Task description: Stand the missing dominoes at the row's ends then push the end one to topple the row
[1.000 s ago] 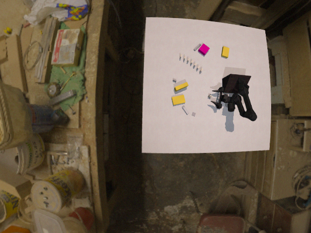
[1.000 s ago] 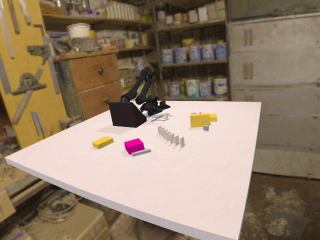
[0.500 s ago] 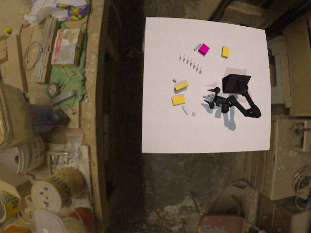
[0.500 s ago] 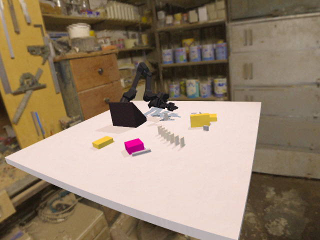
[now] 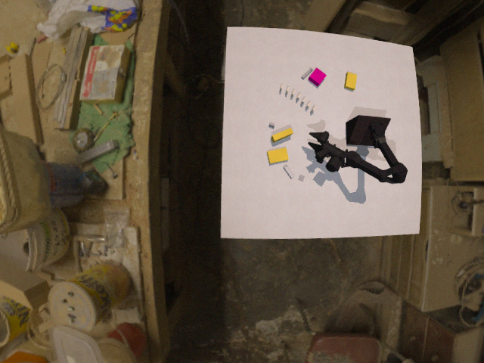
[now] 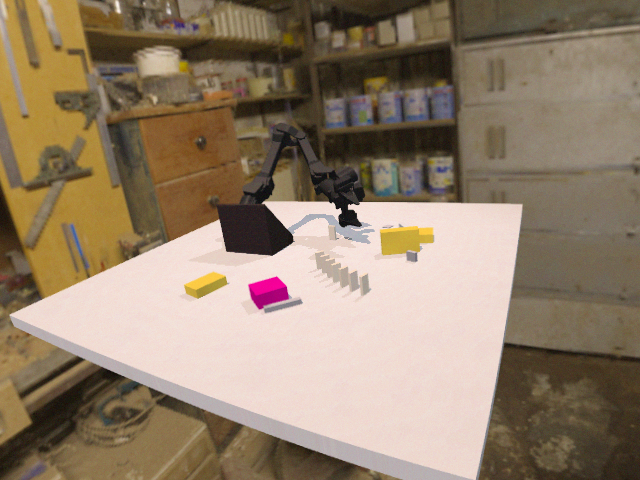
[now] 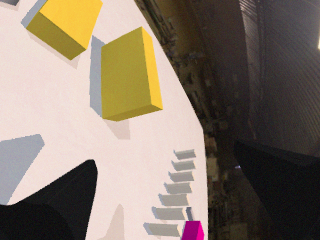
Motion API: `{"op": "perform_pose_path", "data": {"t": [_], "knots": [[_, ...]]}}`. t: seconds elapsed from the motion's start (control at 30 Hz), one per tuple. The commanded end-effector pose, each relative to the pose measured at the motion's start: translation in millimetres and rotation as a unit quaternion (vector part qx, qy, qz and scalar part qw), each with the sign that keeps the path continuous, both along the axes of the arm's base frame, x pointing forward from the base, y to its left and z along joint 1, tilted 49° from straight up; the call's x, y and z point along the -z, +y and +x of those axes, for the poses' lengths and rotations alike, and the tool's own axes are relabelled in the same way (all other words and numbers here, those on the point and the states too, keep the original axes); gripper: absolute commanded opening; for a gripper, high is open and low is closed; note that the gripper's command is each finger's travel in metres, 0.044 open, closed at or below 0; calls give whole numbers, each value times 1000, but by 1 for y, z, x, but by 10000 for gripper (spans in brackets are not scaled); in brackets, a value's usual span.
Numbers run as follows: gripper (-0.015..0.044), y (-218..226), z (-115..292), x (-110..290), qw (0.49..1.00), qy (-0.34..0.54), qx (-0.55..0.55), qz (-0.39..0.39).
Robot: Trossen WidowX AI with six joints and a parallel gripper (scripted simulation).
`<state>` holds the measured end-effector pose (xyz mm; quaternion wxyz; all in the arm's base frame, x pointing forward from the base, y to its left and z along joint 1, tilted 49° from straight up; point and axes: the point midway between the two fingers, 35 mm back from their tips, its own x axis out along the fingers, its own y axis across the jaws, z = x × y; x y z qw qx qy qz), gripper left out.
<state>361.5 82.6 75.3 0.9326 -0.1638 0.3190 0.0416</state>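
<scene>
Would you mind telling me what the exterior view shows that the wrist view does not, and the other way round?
Only the exterior view shows the whole arm, its dark base, and a single domino standing apart beyond the row. Only the wrist view shows the two yellow blocks close up, clearly apart. Both share the row of dominoes, the magenta block and the white table.

The white table is brightly lit against a dim, soft-focus workshop. The arm casts bluish, hard-edged shadows. The top and wrist views bend straight lines at their edges.
</scene>
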Motion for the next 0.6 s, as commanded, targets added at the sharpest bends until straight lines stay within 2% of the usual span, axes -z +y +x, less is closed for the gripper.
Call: {"op": "perform_pose_path", "data": {"t": [0.0, 0.17, 0.3, 0.43, 0.57], "knots": [[440, -15, -22, 21, 958, 169, -224, -60], [440, -7, -69, 15, 870, 228, -438, -6], [440, 1, -93, -19, 807, 174, -560, 75], [440, 3, -104, -34, 789, 157, -584, 112], [440, 4, -105, -36, 787, 153, -587, 117]]}}
